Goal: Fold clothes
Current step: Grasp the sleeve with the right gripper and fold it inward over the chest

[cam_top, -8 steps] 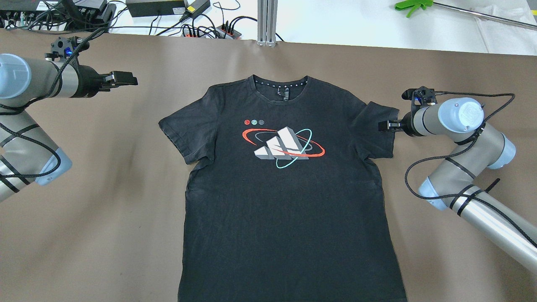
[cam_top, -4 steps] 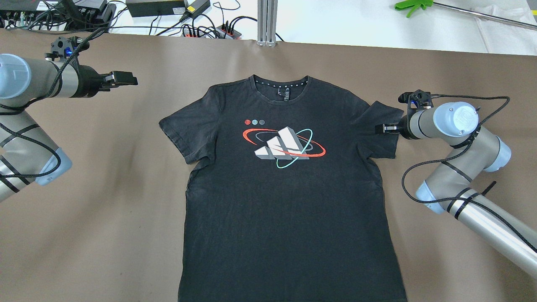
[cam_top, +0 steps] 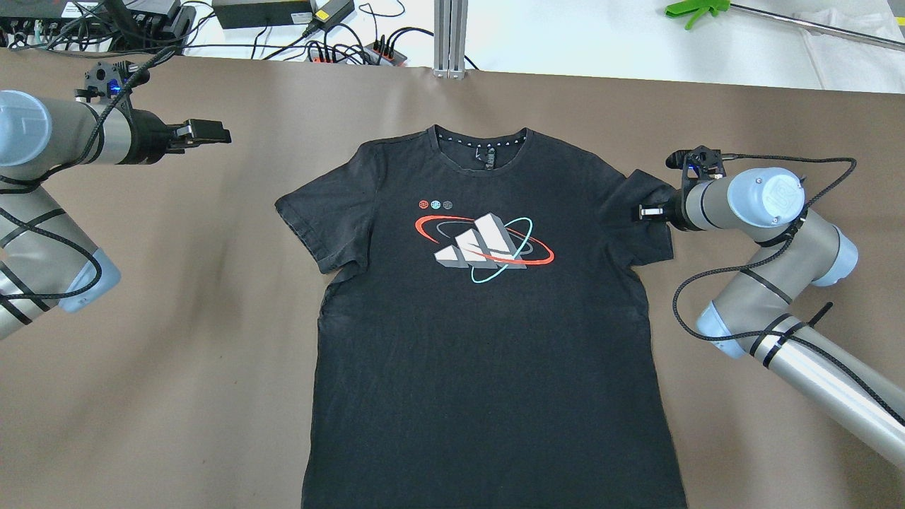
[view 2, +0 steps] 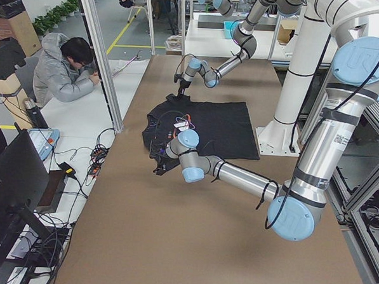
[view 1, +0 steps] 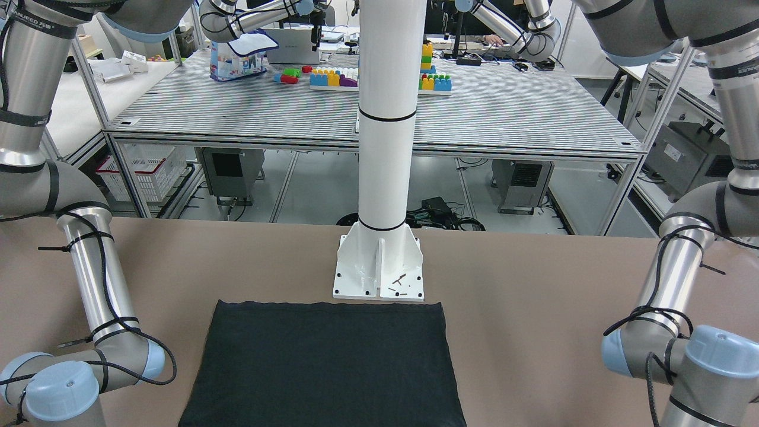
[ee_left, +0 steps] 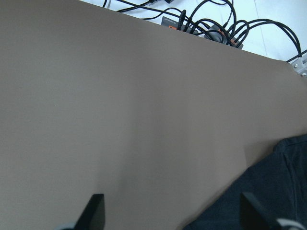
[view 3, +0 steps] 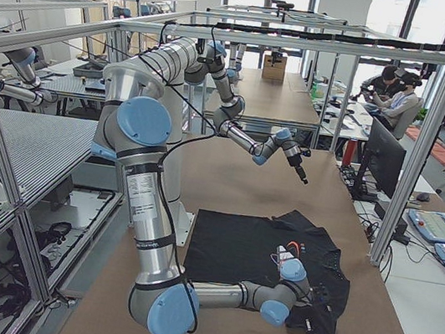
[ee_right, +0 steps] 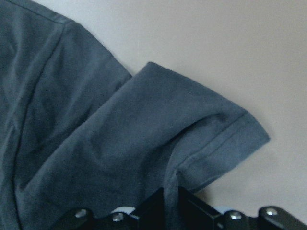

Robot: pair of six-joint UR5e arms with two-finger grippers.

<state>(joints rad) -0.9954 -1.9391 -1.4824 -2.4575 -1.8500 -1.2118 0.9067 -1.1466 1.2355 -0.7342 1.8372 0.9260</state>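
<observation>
The clothes are one black T-shirt (cam_top: 481, 339) with a red, white and teal chest print, lying flat and face up on the brown table; its plain hem end (view 1: 323, 362) shows in the front-facing view. My right gripper (cam_top: 642, 211) is shut on the shirt's right sleeve (cam_top: 640, 237), and the wrist view shows that sleeve (ee_right: 192, 124) bunched and running into the closed jaws of the right gripper (ee_right: 168, 203). My left gripper (cam_top: 215, 132) hovers over bare table, well left of the other sleeve. In the left wrist view its fingertips (ee_left: 96, 213) stand wide apart and open.
A white pillar (view 1: 385, 118) on a base plate (view 1: 379, 276) stands just behind the shirt's hem. Cables and a power strip (cam_top: 353, 49), an aluminium post (cam_top: 450, 35) and a green tool (cam_top: 696, 10) lie beyond the table's far edge. A person (view 2: 66, 72) sits there.
The whole shirt has slid a little to the right, and the right sleeve is bunched at the right gripper. The left arm has not moved.
</observation>
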